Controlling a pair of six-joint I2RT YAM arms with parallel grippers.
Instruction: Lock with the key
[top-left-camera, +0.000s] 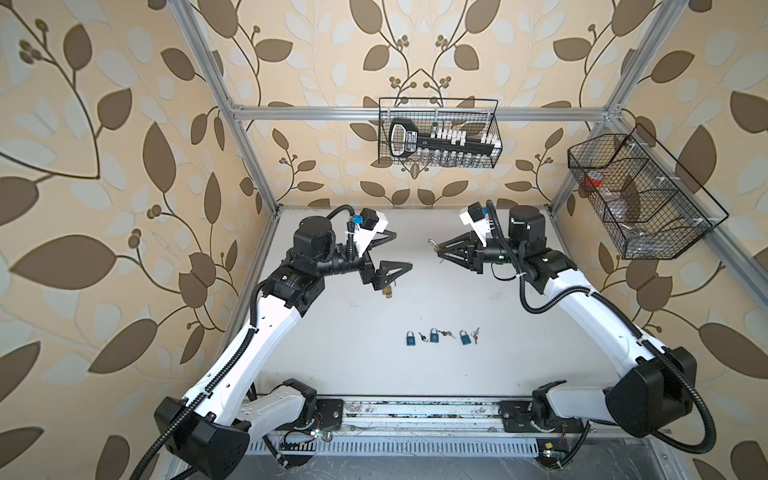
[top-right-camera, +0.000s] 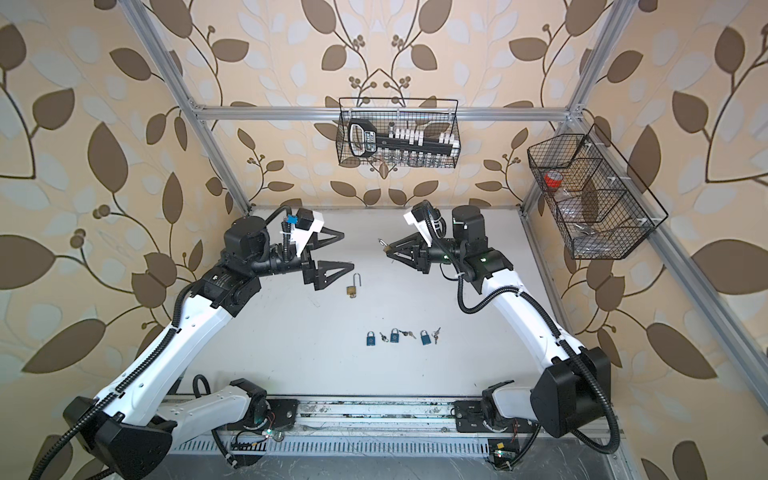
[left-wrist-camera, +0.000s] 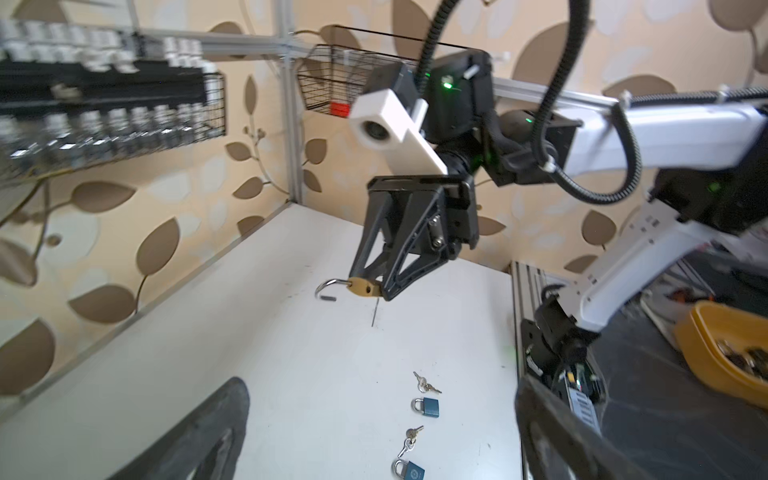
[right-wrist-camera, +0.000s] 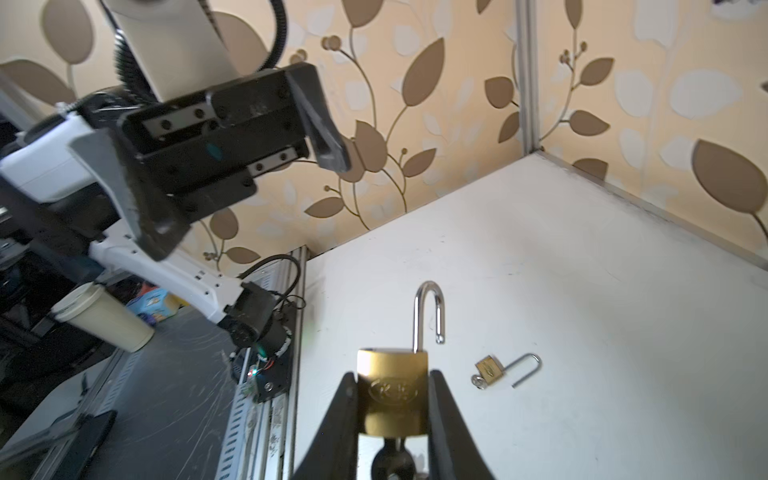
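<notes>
The white counter (top-left-camera: 457, 299) carries the loose padlocks and keys. One wire basket (top-left-camera: 438, 133) hangs on the wall at 12 o'clock. The left tool (top-left-camera: 402, 249) hovers at 10 o'clock from the counter's middle, jaws released and spread wide, gripping nothing. The right tool (top-left-camera: 437, 250), at 1 o'clock and clear of the counter, is clenched on a brass padlock (right-wrist-camera: 392, 390), a jaw on each narrow side. Its shackle (right-wrist-camera: 430, 307) is sprung open. A loose padlock (top-right-camera: 351, 289), also brass, lies flat just at 5 o'clock from the left tool. Its shackle is open too, and a key (right-wrist-camera: 478, 381) shows at its base. Three blue padlocks (top-left-camera: 433, 336) sit in a row at 6 o'clock, shackles closed. Each has small keys (top-left-camera: 446, 333) just at its 3 o'clock.
</notes>
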